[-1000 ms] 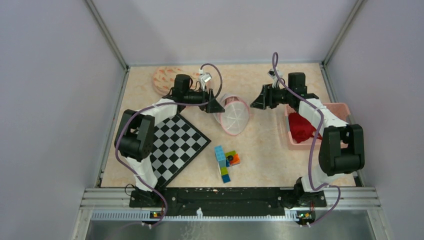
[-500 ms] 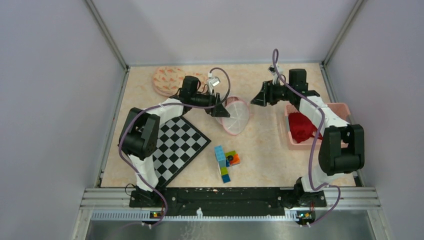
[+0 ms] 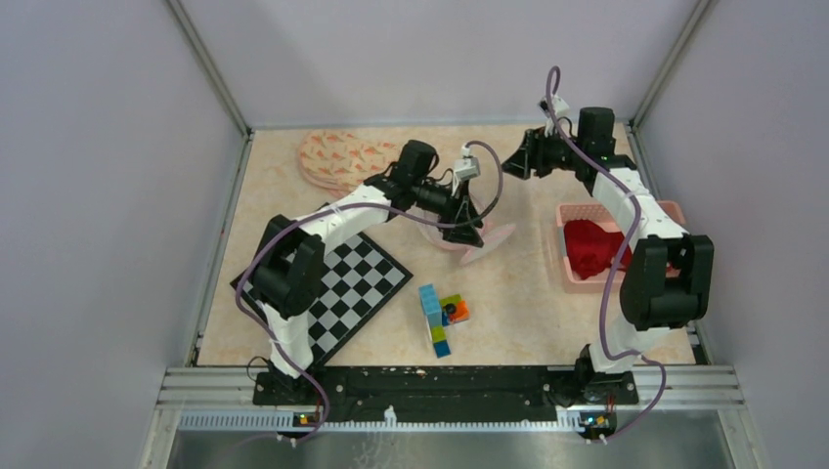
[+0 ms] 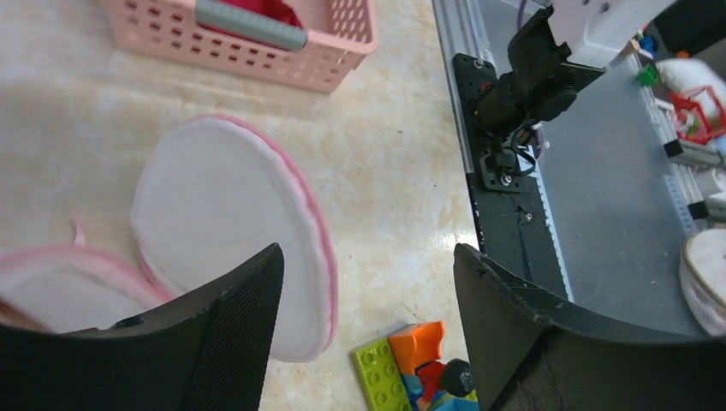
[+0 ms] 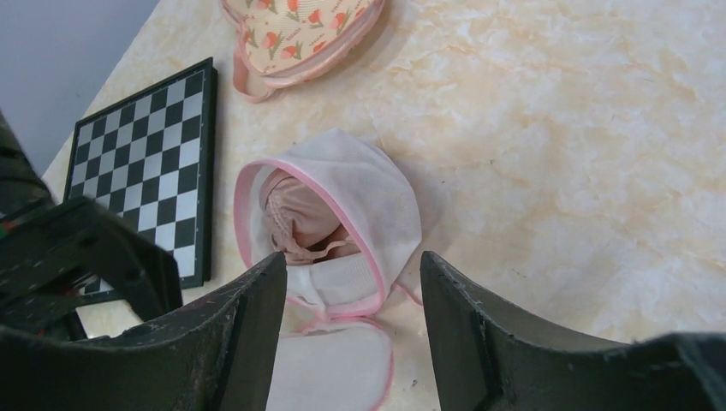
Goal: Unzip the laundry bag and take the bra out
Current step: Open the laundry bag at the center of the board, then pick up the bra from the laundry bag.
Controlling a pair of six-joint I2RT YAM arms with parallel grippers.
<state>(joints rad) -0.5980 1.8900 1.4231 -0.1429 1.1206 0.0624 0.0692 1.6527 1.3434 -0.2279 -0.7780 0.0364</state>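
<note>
Swung in from the left, the left gripper (image 4: 366,264) is held over the laundry bag (image 5: 377,195), jaws wide, nothing gripped. Inside the bag the bra (image 5: 295,216) is seen. Beyond it the right gripper (image 5: 353,261) is kept open, empty; mesh could be pinched with the bra, the bag dragged.

The left arm (image 3: 332,210) stretches forward and to the right. The left gripper (image 3: 472,233) points right, jaws apart, holding nothing. The right arm (image 3: 626,205) reaches far forward. The right gripper (image 3: 513,164) faces left, jaws apart, empty.
</note>
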